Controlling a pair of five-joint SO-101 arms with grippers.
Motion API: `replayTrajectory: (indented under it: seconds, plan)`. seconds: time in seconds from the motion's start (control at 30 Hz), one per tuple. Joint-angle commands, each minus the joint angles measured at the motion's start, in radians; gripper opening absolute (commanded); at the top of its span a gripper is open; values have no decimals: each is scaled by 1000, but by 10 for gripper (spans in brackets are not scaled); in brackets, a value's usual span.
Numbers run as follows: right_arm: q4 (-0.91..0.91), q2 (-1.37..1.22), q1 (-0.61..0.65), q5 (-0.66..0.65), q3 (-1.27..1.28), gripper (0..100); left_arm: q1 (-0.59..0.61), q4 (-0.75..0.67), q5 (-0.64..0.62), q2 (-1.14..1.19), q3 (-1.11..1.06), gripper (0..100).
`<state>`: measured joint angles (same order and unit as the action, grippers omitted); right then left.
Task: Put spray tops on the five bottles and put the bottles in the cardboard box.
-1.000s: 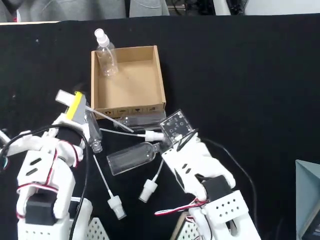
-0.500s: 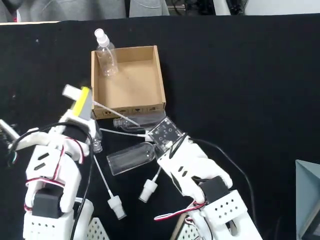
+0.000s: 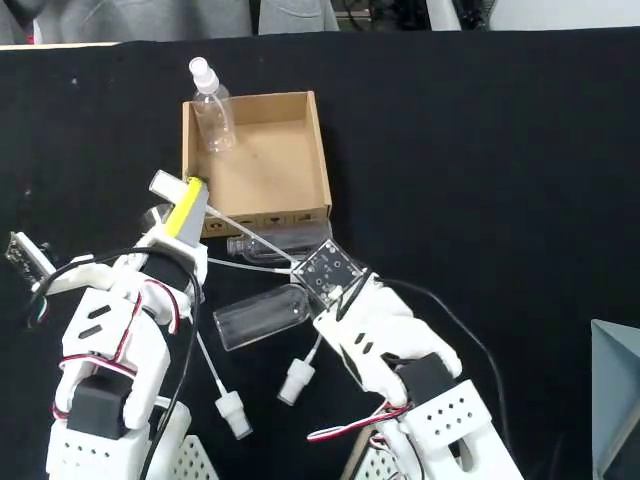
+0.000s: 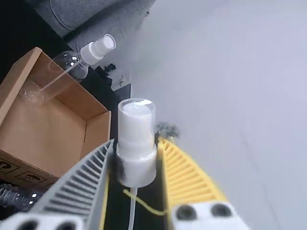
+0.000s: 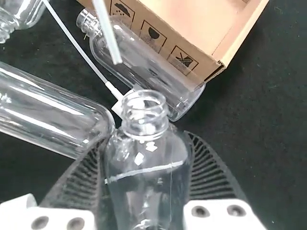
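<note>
Black table (image 3: pixel 500 150): one cardboard box (image 3: pixel 262 221), five bottles (image 3: pixel 260 315), two loose spray tops (image 3: pixel 231 411).

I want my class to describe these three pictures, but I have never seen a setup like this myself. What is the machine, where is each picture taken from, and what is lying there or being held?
These are two small robot arms, side by side at a black table. One picture looks down from above. The other two come from a camera on each arm's wrist, so each shows that arm's own gripper close up. The left gripper is shut on a spray top. The right gripper is shut on a held bottle that has no top. On the table stands a cardboard box, with a capped bottle leaning at its far corner. One open bottle lies by the box, and another bottle lies nearer the arms. There are also two loose tops.
</note>
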<state>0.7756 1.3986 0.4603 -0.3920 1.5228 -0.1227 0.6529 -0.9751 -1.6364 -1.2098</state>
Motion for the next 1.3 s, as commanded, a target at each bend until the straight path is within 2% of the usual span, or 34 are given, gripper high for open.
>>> replayTrajectory:
  seconds: [0.0,0.1,0.33,0.47,0.87,1.27]
  plan:
    - [-32,31,20,-9,-7,94,-38,-17,-6,-12,7,30]
    - [-32,31,20,-9,-7,95,-70,-29,-6,-11,-16,30]
    - [-32,31,20,-9,-10,95,-73,-209,-6,-11,-134,30]
    - [-32,31,20,-9,-10,95,-81,-252,-6,-11,-159,30]
    - [-32,31,20,-9,-5,94,-70,-236,-6,-12,-110,30]
    - [-31,31,17,-6,-4,93,-65,-52,-5,-14,-1,30]
